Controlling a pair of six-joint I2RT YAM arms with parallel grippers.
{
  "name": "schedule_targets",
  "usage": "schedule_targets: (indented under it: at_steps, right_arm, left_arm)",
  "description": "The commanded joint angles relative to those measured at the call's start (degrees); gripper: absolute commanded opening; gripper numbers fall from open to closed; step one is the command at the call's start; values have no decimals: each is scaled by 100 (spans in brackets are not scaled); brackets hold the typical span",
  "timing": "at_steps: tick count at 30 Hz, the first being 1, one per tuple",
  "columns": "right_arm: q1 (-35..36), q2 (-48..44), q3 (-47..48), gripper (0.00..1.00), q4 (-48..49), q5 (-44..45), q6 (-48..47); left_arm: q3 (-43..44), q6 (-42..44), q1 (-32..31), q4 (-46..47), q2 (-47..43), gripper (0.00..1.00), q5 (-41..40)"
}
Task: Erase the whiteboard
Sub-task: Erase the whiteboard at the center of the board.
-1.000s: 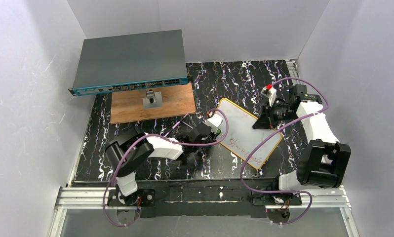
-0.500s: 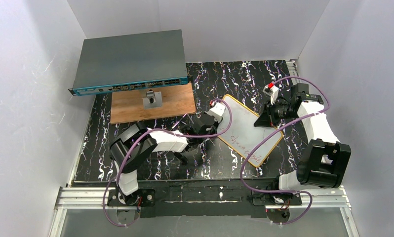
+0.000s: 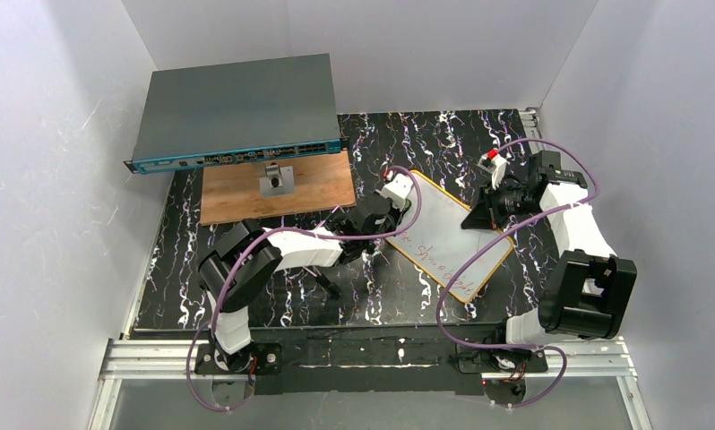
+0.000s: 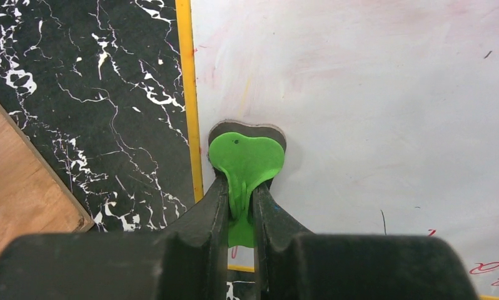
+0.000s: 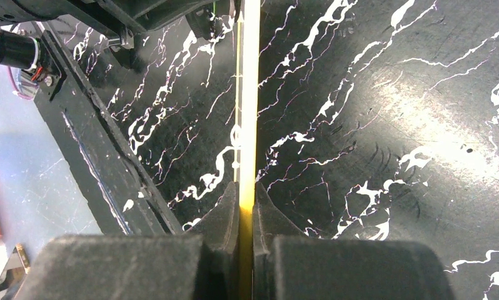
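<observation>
Left gripper [image 4: 241, 190] near wooden board [image 4: 19, 187]

Plain white walls [image 3: 49, 179] close the scene in on the left, back and right, matte and evenly lit, with faint scuffs on the left one. The table [image 3: 184, 260] has a glossy black top veined with white, and the right wrist view shows a soft glare on it. At its far left a brown wooden board [image 3: 237, 199] lies flat with a small grey metal bracket [image 3: 276, 182] on it. A flat grey metal box [image 3: 233, 107] with a blue, port-lined front covers the board's far edge. A pale aluminium rail [image 3: 157, 354] runs along the near edge.
</observation>
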Motion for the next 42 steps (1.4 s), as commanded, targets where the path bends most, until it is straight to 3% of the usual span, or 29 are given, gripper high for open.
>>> schedule_targets:
  at_steps: [1,9,18,24,30,42]
  right_arm:
    - [199,17,16,1,-541,-272,-375]
    - [199,43,41,1,-579,-289,-392]
    - [195,186,179,1,-849,-653,-491]
    - [198,716,635,1,-1585,-1032,-750]
    - [190,808,555,1,-1434,-834,-503]
    - [199,1061,532,1,-1413,-694,-385]
  left_arm:
    - [82,-56,115,-26,254,0,323]
    - [-790,-284,29,15,164,0,462]
    - [-1175,-383,27,-40,187,0,537]
    - [-924,-15,206,171,60,0,566]
    - [-360,-94,587,448,322,0,934]
    - [575,-187,626,815,609,0,1102]
